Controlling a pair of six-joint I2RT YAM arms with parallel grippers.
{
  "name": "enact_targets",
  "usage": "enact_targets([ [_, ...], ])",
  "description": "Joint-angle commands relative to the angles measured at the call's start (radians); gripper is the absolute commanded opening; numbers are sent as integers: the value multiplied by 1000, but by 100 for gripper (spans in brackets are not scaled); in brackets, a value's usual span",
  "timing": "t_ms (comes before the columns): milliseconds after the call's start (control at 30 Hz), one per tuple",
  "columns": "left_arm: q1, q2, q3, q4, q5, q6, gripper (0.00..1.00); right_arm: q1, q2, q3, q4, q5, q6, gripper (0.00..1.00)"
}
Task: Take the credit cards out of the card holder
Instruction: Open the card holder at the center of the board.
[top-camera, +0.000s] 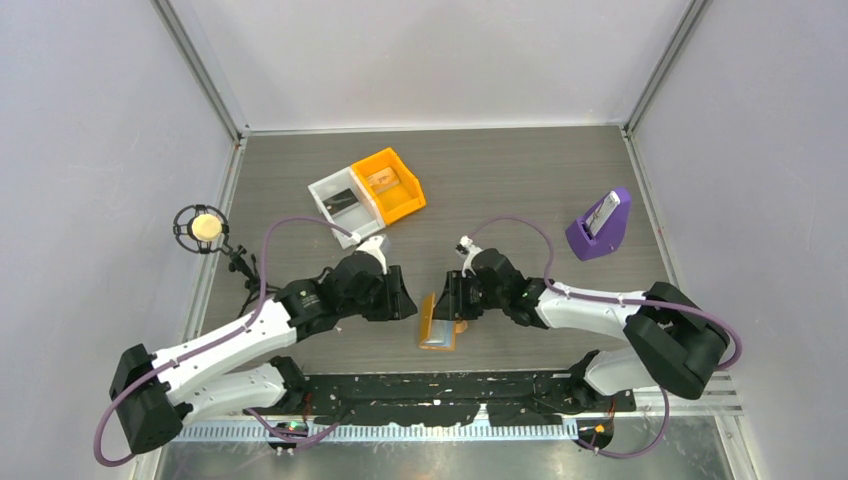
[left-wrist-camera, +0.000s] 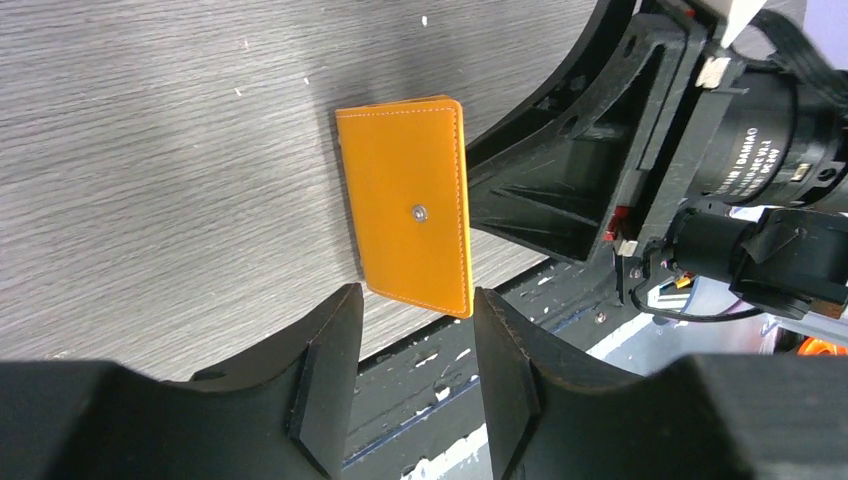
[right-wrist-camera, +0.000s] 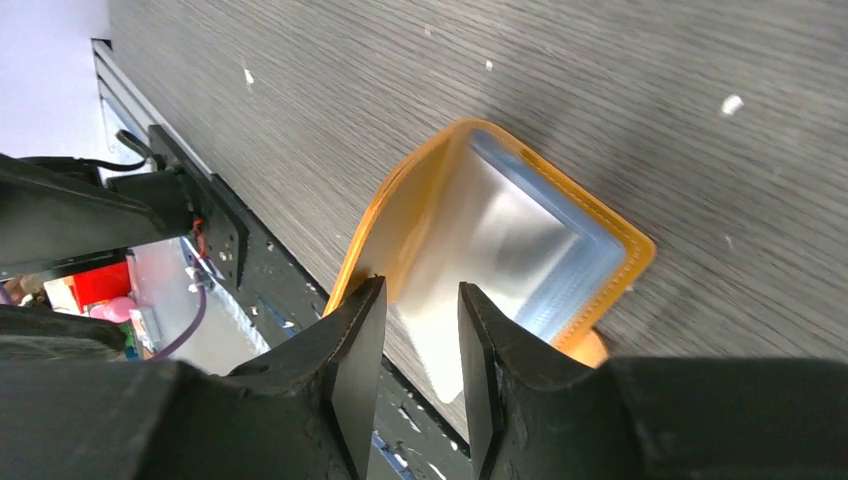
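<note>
The orange card holder (top-camera: 437, 322) stands partly unfolded on the table near the front edge, between my two grippers. The left wrist view shows its outer orange cover (left-wrist-camera: 410, 215) with a metal snap; my left gripper (left-wrist-camera: 415, 298) is open, with the cover's lower edge just past its fingertips. In the right wrist view the holder (right-wrist-camera: 400, 215) gapes open, showing a light blue pocket panel (right-wrist-camera: 592, 238) with a pale glossy card (right-wrist-camera: 495, 240) in it. My right gripper (right-wrist-camera: 420, 295) is open, its fingers either side of the card's near end without touching it.
At the back stand an orange bin (top-camera: 388, 183) and a white bin (top-camera: 342, 200) with a dark card in it. A purple wedge stand (top-camera: 600, 225) holding a card is at the right. A black mount with a yellow ball (top-camera: 205, 226) sits left. The black base plate (top-camera: 440, 395) runs along the near edge.
</note>
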Motion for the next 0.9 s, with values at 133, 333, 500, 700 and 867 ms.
enact_targets([
  [133,20,-105,4,-59,-33,38,49,41,19,137,15,-7,29,40],
  [333,27,-165,-49,-17,23,28,47,92,145,165,111,-5,86,39],
  [500,26,-155,-121,145,156,20,42,118,236,205,144,3,109,37],
  [700,26,-78,-139,199,186,41,35,128,303,251,127,9,85,37],
  [867,26,-42,-180,250,189,26,35,128,268,246,93,29,53,43],
])
